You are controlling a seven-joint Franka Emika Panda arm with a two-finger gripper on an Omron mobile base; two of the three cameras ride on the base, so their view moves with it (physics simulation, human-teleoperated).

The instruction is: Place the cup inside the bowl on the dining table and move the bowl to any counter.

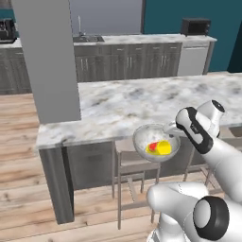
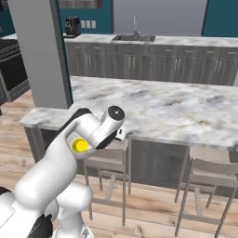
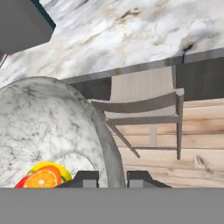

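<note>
Off the near edge of the dining table (image 1: 142, 101), the bowl (image 1: 153, 142) is hanging in the air above a wooden stool (image 1: 130, 163), with the cup (image 1: 160, 148) lying inside it, yellow with its red part showing. In the hand view the end effector (image 3: 112, 178) is clamping the bowl's rim, one dark finger (image 3: 87, 178) sitting inside the wall and the other outside, and the cup's orange-slice pattern is showing at the bottom of the bowl. The white arm is reaching up from the base and partly hiding the bowl in the right base view, where the yellow of the cup is peeking out beside the arm. Around it, the marble worktop of the table is spreading wide over its dark grey base, with a grey pillar (image 1: 47, 61) standing on its far left corner. More stools are lining the table's near side over the pale wood floor (image 1: 19, 137). Beyond, the counter (image 1: 142, 40) is running along a teal wall, carrying a sink (image 1: 87, 38), a microwave (image 1: 195, 26) and a coffee machine (image 2: 72, 26).
</note>
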